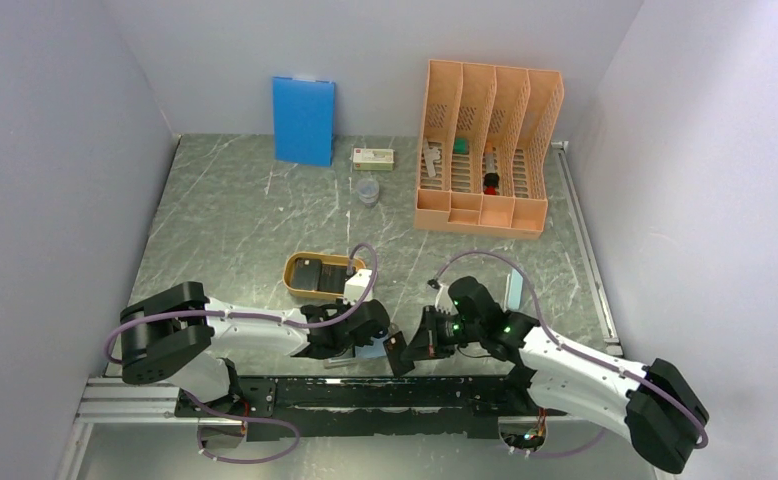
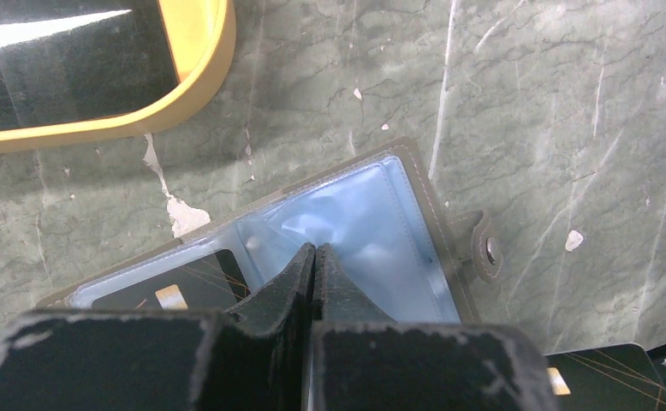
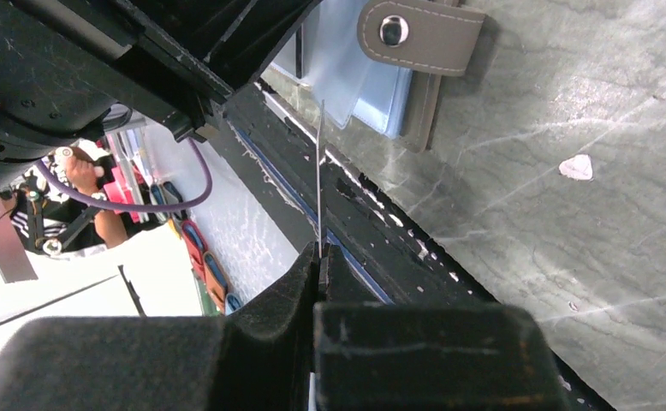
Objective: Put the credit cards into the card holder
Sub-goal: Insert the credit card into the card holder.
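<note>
The card holder (image 2: 372, 223) lies open near the table's front edge, its pale blue pockets facing up and its snap strap (image 3: 419, 34) to one side. One dark credit card (image 2: 184, 291) sits in its left pocket. My left gripper (image 2: 314, 250) is shut, its tips pinched on a pale blue pocket leaf. My right gripper (image 3: 319, 253) is shut on another credit card (image 3: 319, 180), seen edge-on and pointing at the holder. In the top view this card (image 1: 397, 352) hangs just right of the holder (image 1: 370, 350). More dark cards lie in the orange oval tray (image 1: 293, 275).
An orange slotted file rack (image 1: 485, 150) stands at the back right and a blue board (image 1: 303, 120) leans on the back wall. A small white box (image 1: 373, 157) and a clear cup (image 1: 367, 190) sit between them. A black rail (image 1: 365, 392) runs along the near edge.
</note>
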{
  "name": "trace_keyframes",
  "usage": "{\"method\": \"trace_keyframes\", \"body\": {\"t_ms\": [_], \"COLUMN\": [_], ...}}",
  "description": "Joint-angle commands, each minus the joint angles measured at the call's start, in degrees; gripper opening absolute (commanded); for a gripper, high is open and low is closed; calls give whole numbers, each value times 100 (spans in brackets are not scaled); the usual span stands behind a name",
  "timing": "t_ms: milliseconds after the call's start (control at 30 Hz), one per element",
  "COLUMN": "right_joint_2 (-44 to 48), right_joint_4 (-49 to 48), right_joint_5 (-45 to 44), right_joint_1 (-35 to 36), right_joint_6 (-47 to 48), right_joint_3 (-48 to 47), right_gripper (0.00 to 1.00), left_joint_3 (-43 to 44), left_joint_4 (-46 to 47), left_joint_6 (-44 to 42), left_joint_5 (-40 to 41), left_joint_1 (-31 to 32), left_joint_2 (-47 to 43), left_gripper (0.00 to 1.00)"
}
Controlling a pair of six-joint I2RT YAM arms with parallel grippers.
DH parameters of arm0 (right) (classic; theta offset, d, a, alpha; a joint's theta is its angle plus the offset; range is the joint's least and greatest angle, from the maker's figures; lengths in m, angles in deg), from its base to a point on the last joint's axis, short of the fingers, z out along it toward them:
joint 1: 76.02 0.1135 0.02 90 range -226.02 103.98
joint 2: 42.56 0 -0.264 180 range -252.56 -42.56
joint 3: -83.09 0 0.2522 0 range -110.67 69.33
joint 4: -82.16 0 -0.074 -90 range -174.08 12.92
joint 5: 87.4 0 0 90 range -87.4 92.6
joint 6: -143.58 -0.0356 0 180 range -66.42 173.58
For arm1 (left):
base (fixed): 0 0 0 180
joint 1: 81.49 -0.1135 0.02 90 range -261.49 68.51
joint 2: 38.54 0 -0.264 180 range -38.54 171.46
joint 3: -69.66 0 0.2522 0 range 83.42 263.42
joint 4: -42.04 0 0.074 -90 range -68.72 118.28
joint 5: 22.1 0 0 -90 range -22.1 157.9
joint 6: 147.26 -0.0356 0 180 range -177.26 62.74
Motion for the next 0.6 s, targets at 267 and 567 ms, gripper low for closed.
{"method": "trace_keyframes", "body": {"t_ms": [267, 567], "right_joint_2": [-316, -984], "right_joint_4": [-260, -1187], "right_joint_5": [83, 65], "right_joint_1": [111, 203], "right_joint_6": [-166, -279], "right_joint_3": [266, 99], "right_gripper": [0, 0], "left_joint_3": [-366, -379], "left_joint_4": [-552, -507], "left_joint_6": [100, 103], "left_joint_5": [-203, -257], "left_joint_1": [2, 4], "left_joint_2": [300, 231], "left_gripper": [5, 5]}}
